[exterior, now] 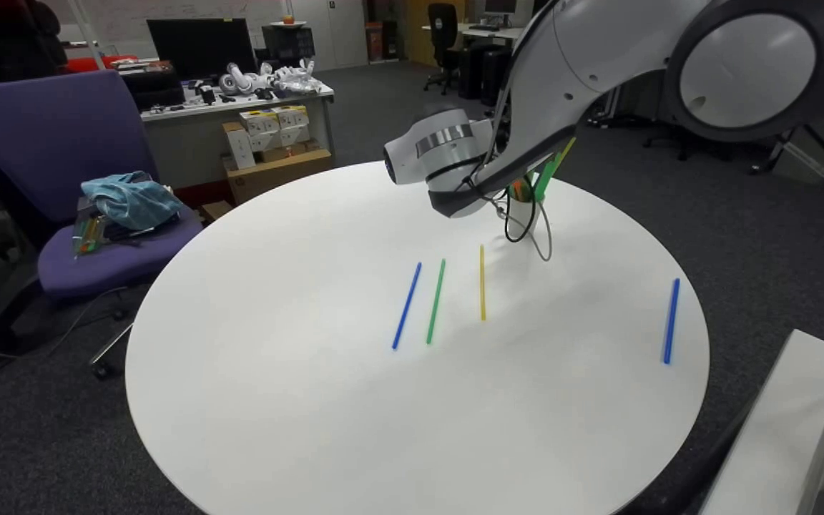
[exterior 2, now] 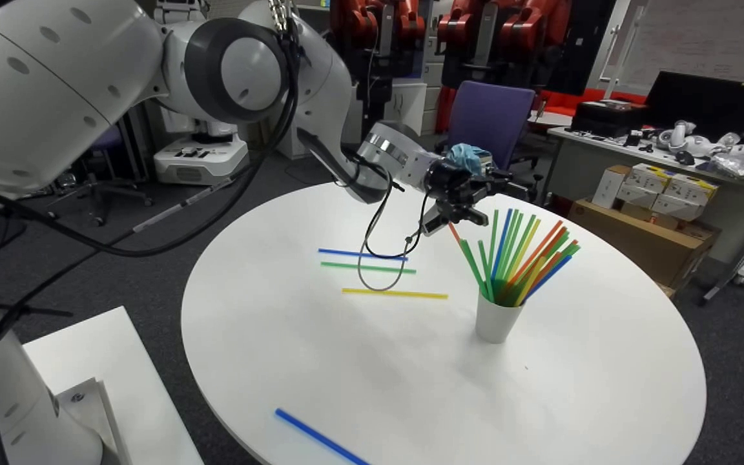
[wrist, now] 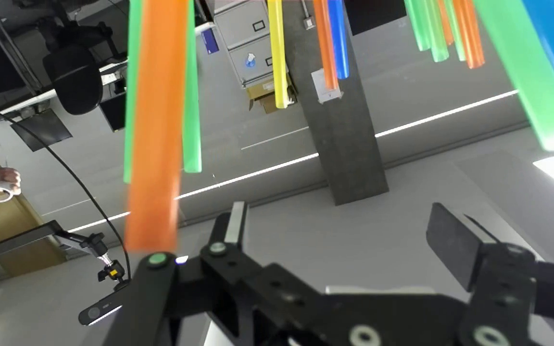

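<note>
I can see a bunch of straws [exterior 2: 517, 258], green, orange, yellow and blue, fanning out of a white cup [exterior 2: 496, 321] right of center in an exterior view. The black gripper [wrist: 343, 235] is close by their upper-left side there; along the bottom of the wrist view its fingers [wrist: 452, 245] stand wide apart, released. One orange straw [wrist: 157, 134] comes down beside the finger at that view's left; whether they touch I can't tell. Near mid-frame in both exterior views, a blue straw [exterior: 406, 306], a green straw [exterior: 436, 302] and a yellow straw [exterior: 482, 282] lie separately on the round white table [exterior: 276, 400]. Another blue straw [exterior: 672, 322] lies at the right of an exterior view. At its far left, a purple chair [exterior: 54, 136] carries a light-blue cloth [exterior: 131, 202]; farther back, upper left, sits a black monitor [exterior: 203, 48].
</note>
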### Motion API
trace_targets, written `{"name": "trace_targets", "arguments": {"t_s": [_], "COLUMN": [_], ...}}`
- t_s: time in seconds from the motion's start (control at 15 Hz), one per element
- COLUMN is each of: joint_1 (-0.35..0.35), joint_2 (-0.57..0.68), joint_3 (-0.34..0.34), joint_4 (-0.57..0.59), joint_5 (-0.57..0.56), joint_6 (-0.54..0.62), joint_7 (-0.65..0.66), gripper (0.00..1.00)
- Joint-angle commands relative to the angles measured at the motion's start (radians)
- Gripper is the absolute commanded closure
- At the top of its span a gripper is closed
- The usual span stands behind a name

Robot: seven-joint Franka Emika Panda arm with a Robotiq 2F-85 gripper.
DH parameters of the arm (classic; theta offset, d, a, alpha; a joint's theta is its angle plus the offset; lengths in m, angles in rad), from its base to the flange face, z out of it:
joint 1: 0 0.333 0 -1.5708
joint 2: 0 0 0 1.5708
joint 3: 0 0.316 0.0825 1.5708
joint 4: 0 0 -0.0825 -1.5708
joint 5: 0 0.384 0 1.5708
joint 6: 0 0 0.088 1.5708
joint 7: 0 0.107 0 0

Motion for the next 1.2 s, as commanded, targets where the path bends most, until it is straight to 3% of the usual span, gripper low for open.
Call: {"name": "trace_targets", "arguments": {"t_s": [0.0,0.6,1.13], "joint_1": [-0.044,-0.084,-0.132], "joint_2": [-0.146,-0.538,-0.804], "joint_3": [0.055,0.111,0.098], "joint_4": [-0.085,-0.407,-0.787], "joint_5": [0.058,0.236,0.421], "joint_6": [0.090,0.371,0.761], "joint_7": [-0.110,-0.275,-0.420], "gripper": [0.00,0.00,0.00]}}
